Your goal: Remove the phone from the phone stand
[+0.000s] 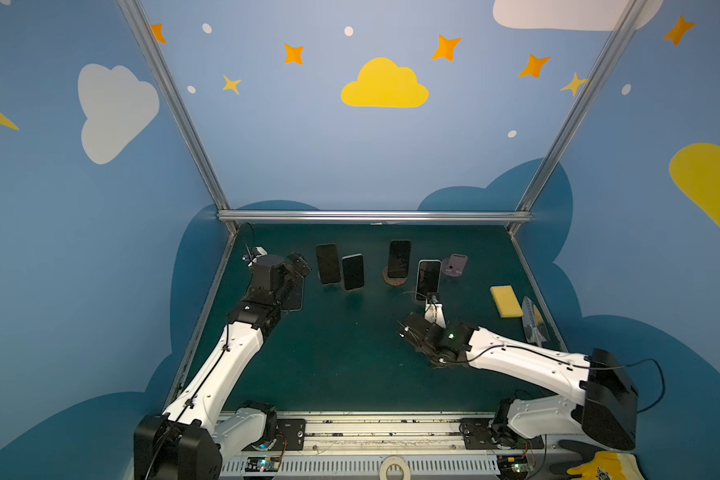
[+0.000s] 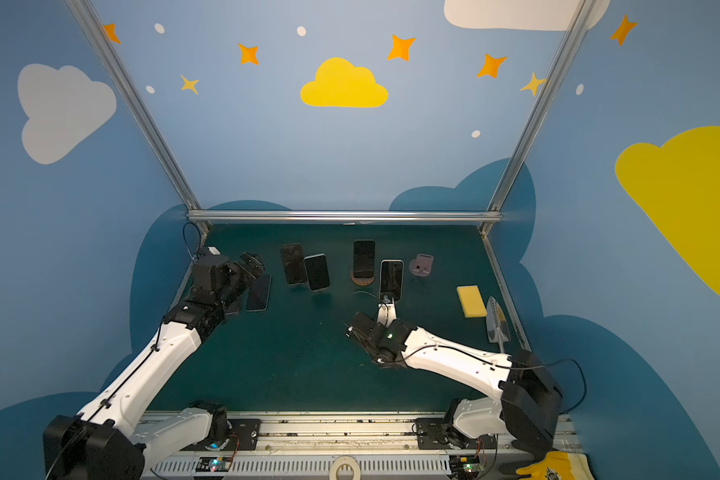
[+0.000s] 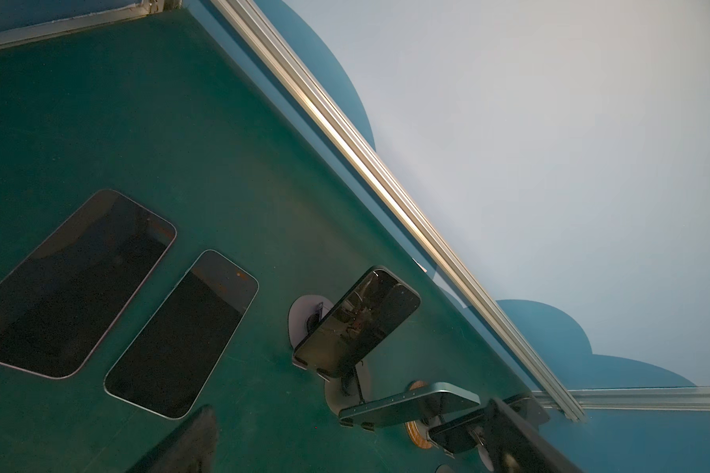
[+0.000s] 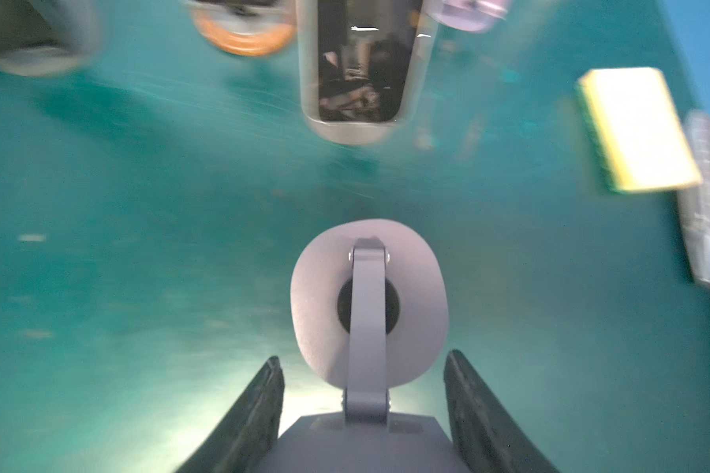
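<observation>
Right wrist view: right pincer [image 4: 363, 358] clamps grey phone stand [image 4: 316, 295]; phone [image 4: 361, 69] upright beyond.

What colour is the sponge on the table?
The sponge is yellow with a green edge; right wrist view shows it best.

top views dim, edges bent by wide lens. right wrist view: table [image 4: 140, 266] motion-blurred, phone stand [image 4: 367, 303] sharp, bright glare patch beside it. left wrist view sharp.

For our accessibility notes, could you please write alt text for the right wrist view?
An empty grey phone stand is gripped by its plate between two black fingers, over a blurred green table. Beyond are a dark-screened phone and a yellow sponge.
</observation>
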Robot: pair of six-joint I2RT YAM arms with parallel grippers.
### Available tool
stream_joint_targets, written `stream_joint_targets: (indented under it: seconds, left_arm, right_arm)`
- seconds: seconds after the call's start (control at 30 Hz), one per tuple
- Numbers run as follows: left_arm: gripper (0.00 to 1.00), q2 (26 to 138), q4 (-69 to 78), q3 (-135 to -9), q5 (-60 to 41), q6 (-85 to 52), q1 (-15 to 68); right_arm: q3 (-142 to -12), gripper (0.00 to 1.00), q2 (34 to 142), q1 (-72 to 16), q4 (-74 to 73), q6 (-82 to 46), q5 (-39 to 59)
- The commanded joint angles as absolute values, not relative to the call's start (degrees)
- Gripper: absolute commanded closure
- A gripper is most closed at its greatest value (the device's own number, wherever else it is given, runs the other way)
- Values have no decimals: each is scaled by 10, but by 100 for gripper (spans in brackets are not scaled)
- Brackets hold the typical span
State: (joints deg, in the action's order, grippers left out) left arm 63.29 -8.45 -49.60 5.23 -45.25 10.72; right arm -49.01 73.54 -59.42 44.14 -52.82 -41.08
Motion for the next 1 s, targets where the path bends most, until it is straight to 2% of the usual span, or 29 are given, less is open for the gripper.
stream_joint_targets:
  seconds: [0.0, 0.17, 0.33, 0.47, 0.6, 0.8, 0.97]
  left_arm:
    - [0, 624, -82, -511, 59, -442, 110]
    - [0, 621, -81, -511, 62, -436, 118]
    - [0, 616, -78, -510, 67, -430, 118]
    - [0, 617, -72, -509, 59, -431, 116]
    - [0, 617, -77, -510, 66, -429, 118]
    - [0, 613, -74, -509, 64, -425, 117]
    - [0, 615, -70, -508, 71, -421, 118]
  right_arm:
    - [-442, 57, 670, -569, 455, -529, -474]
    - [-373, 57, 590, -455, 283, -400, -454]
    - [-369, 57, 602, -384, 147, -279, -429]
    - [-383, 56, 654, -280, 81, -239, -303]
    - [-439, 55, 727, -222, 88, -219, -273]
    - [-505, 56, 822, -155, 94, -198, -177]
    - [-564, 56, 902, -128, 135, -199, -150]
